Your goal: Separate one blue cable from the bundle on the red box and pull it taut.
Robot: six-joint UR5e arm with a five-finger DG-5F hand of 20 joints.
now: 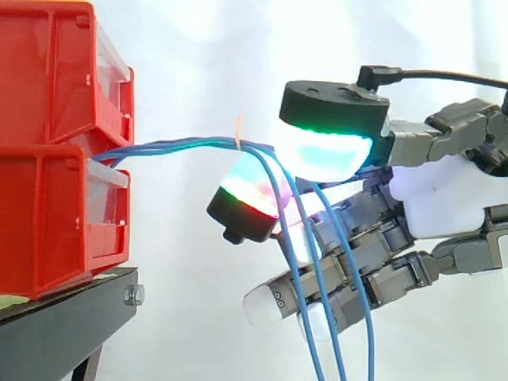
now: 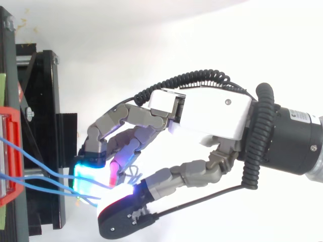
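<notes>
A bundle of thin blue cables (image 1: 182,145) comes out from between two stacked red bins (image 1: 55,159) and runs level to the right. A pale tie (image 1: 238,131) binds it. Past the tie the strands (image 1: 305,294) hang down in front of the lower fingers. My hand (image 1: 444,198) reaches in from the right, its fingers curled. The thumb pad (image 1: 329,151), glowing cyan and green, sits just above the strands, and a fingertip (image 1: 248,197) glowing green and red sits just below them. From above, the cables (image 2: 40,164) end between the cyan pad (image 2: 90,174) and the thumb (image 2: 123,214).
The bins rest on a black stand (image 1: 63,317) with a bolt at its corner. In the top view the stand (image 2: 43,126) and the red bin's edge (image 2: 12,151) lie along the left side. A white curtain backs the scene.
</notes>
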